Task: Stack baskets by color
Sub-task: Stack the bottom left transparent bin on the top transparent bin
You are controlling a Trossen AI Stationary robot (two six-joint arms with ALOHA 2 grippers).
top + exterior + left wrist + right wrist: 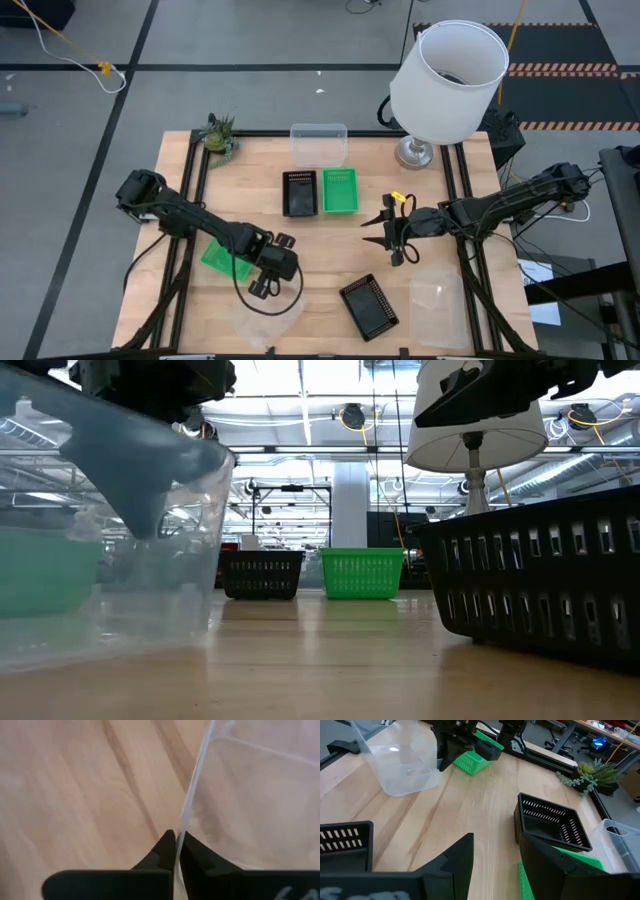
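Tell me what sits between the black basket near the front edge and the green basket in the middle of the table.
Only bare wood. In the high view nothing lies between the front black basket and the middle green basket; the right gripper hangs just beside that stretch.

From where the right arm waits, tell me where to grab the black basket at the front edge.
Take the black basket by one long wall, from straight above. It sits upright and open-topped, turned at an angle, so thin slotted walls suit the right gripper, whose jaws stand open.
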